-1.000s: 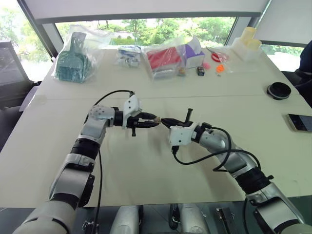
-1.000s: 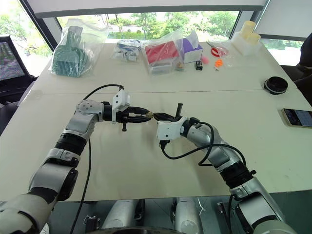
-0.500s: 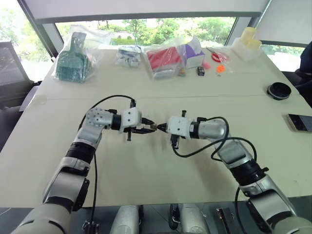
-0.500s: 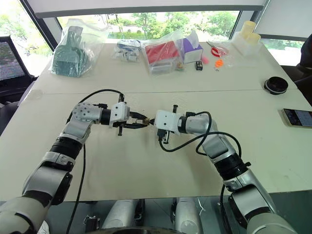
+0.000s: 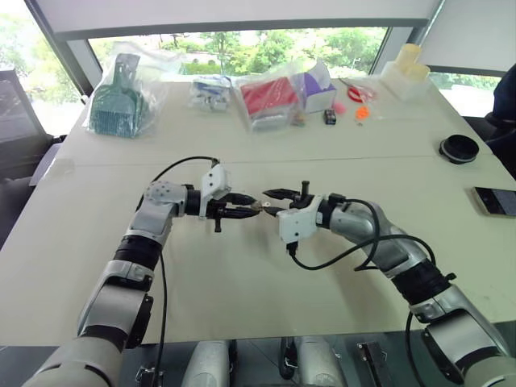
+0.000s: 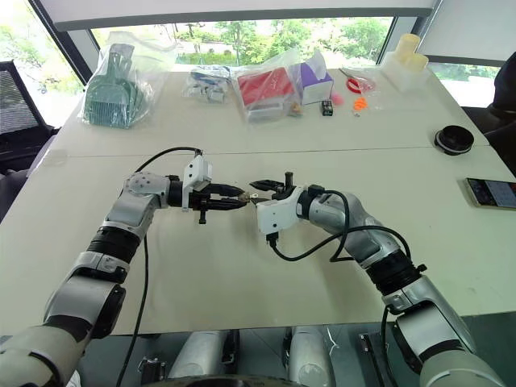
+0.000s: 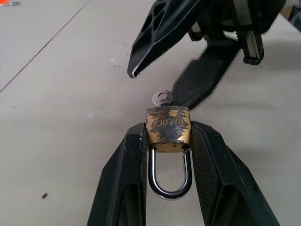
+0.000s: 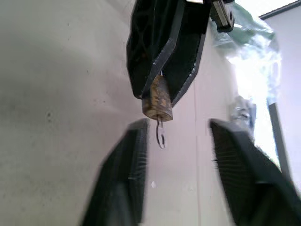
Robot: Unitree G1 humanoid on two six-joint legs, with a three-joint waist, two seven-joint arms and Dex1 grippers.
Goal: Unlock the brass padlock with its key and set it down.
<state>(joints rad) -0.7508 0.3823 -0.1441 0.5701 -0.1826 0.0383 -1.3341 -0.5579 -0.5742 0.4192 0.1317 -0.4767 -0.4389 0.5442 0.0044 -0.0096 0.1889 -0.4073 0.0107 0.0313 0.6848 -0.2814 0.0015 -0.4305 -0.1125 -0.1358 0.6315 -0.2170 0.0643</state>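
Note:
My left gripper (image 7: 168,137) is shut on the brass padlock (image 7: 168,128), pinching its body by the sides a little above the table. The silvery shackle (image 7: 169,181) loops back between the fingers, and one of its legs stands free of the body. A small key (image 7: 162,99) sticks out of the padlock's far end. My right gripper (image 8: 178,127) faces it tip to tip and stands open, one finger on each side of the key (image 8: 161,135) without touching it. From the head, the two grippers meet over the middle of the table around the padlock (image 5: 256,207).
Along the table's far edge lie a bagged green scoop (image 5: 121,101), a bagged red box (image 5: 270,97), a purple box (image 5: 321,90) and small orange bits (image 5: 363,113). A black round lid (image 5: 459,148) and a phone (image 5: 493,201) lie at the right.
My right gripper, earlier shut at the key, has opened and rolled at the wrist. The key stays in the padlock. The left gripper keeps its hold in place.

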